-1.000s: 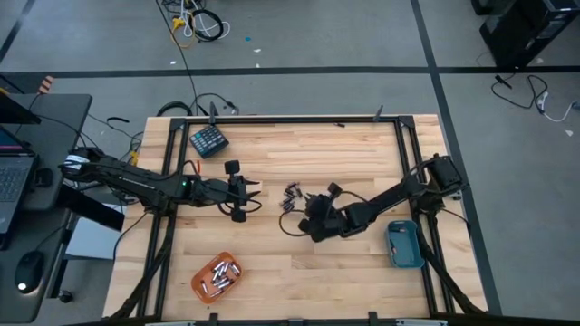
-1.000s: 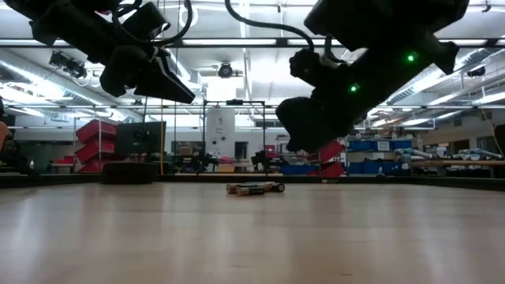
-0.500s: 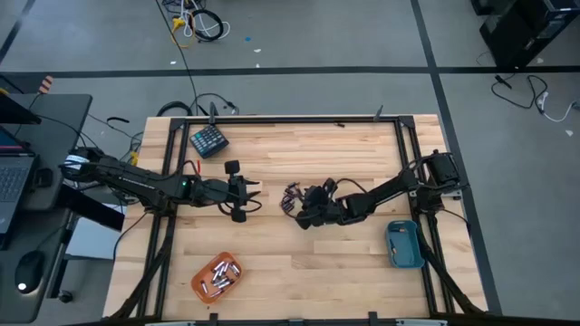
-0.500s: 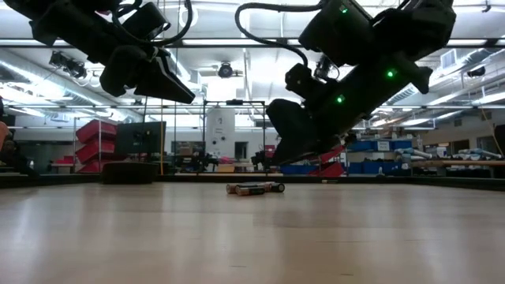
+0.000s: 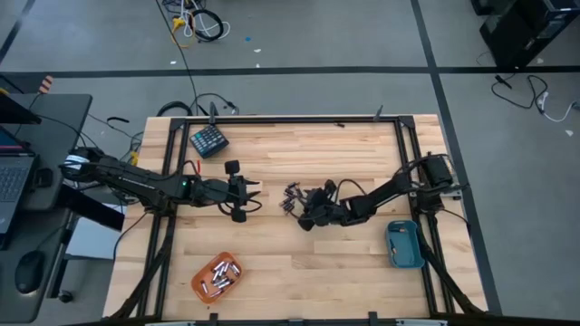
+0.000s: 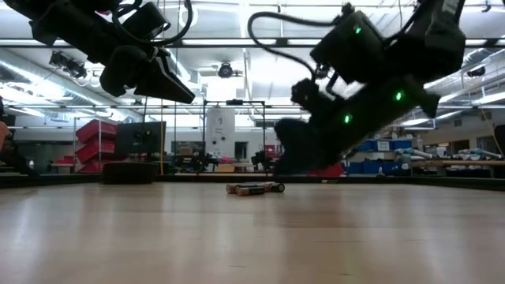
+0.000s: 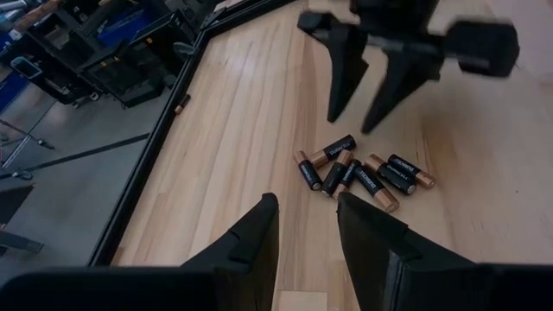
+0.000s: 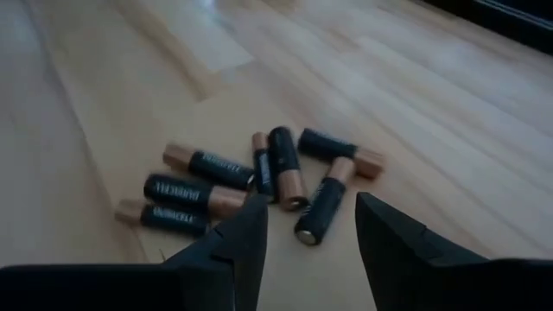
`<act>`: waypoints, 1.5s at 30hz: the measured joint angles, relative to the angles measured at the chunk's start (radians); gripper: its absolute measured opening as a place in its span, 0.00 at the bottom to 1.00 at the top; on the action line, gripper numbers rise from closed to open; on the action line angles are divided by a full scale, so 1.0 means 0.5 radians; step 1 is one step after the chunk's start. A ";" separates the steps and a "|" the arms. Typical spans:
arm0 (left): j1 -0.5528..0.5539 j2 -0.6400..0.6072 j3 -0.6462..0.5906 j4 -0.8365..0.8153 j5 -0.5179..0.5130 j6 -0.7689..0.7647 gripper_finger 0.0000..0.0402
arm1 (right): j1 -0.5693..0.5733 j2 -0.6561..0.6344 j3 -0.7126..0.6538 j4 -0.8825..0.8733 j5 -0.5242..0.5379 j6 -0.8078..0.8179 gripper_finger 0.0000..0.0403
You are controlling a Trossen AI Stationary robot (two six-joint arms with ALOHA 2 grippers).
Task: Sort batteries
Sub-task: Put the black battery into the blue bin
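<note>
I have the right gripper (image 5: 311, 210) low over the loose batteries (image 8: 259, 181), jaws spread and empty: pick step. Next I must straddle one cell. Left gripper (image 5: 255, 194) waits, jaws parted

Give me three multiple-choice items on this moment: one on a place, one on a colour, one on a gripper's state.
1. Where is the loose pile of batteries?
A. mid-table, between the two grippers
B. inside the blue tray
C. beside the keypad block

2. What colour is the tray near the front edge that holds sorted batteries?
A. green
B. white
C. orange

3. How do the fingers of the right gripper stand?
A. shut on a battery
B. open, holding nothing
C. shut, holding nothing

Answers:
1 A, the high view shows the pile on bare wood between the arms.
2 C, it is orange in the high view.
3 B, the right wrist view shows the fingers apart above the pile.
</note>
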 joint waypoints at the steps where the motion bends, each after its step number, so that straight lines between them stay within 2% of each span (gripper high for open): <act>1: 0.000 0.000 0.000 0.001 -0.001 0.000 0.30 | -0.001 0.043 0.000 0.066 -0.011 -0.092 0.40; 9: 0.000 0.000 0.000 -0.001 0.000 -0.001 0.30 | -0.014 0.143 0.012 0.208 0.068 -0.188 0.39; 21: 0.000 0.000 0.000 0.016 0.009 -0.002 0.30 | -0.051 0.195 0.015 0.156 -0.001 -0.054 0.37; 26: 0.001 0.000 0.000 0.014 0.010 -0.002 0.30 | -0.053 0.194 0.015 0.137 -0.022 -0.009 0.29; 36: 0.000 0.000 0.000 0.013 0.018 -0.002 0.30 | -0.053 0.193 0.015 0.131 -0.025 0.035 0.07; 42: 0.000 0.000 0.000 0.014 0.018 -0.002 0.30 | -0.051 0.189 0.015 0.121 -0.021 0.033 0.00; 45: 0.000 0.000 0.000 0.013 0.018 -0.002 0.30 | -0.033 0.159 0.015 0.112 -0.024 0.033 0.00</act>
